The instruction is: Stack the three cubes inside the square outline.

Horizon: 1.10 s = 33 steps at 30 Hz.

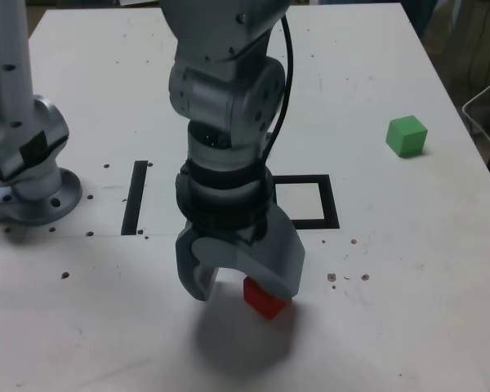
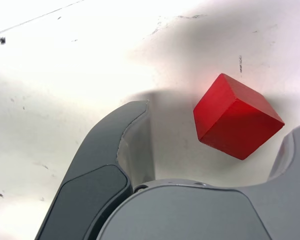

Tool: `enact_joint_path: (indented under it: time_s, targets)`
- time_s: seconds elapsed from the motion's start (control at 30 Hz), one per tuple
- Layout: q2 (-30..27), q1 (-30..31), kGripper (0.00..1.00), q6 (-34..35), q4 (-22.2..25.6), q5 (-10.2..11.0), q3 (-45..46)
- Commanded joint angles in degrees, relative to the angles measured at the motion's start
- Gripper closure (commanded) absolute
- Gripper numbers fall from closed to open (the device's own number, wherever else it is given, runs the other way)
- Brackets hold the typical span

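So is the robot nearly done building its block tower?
Not yet. Nothing is stacked: the square outline looks empty. The hand is open around the red cube, not gripping it. The green cube sits far off on the table. No yellow cube is visible.

A: Anything crowding the red cube (image 1: 265,297)?
B: Only the claw (image 1: 238,287) straddling it; bare worktop (image 1: 408,269) all round.
A: And the square outline (image 1: 309,201)?
B: Open inside; green cube (image 1: 407,135) sits well apart.

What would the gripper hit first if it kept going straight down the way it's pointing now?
Most likely the white table: the gripper points down with open jaws straddling the red cube, which sits off-centre near one finger and might get clipped.
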State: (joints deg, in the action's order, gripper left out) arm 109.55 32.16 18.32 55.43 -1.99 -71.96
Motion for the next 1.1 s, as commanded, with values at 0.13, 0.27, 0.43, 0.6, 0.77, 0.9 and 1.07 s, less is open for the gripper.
enact_joint_path:
  time_s: [0.13, 0.27, 0.43, 0.6, 0.77, 0.9, 1.07]
  targets:
    - [1.39, 0.56, 0.15, -3.35, -1.87, 1.07, -0.75]
    - [2.5, 0.85, 0.15, -4.87, -1.91, 1.47, -1.89]
    - [4.04, 1.07, 0.17, -5.48, -1.13, 1.79, -3.25]
    - [5.01, 1.07, 0.21, -6.12, 0.12, 1.8, -4.1]
    - [5.45, 1.07, 0.31, -6.63, 0.47, 1.9, -4.36]
    - [5.53, 1.07, 0.39, -6.99, 0.43, 2.05, -4.39]
    - [5.58, 1.07, 0.4, -7.72, 0.27, 1.88, -4.43]
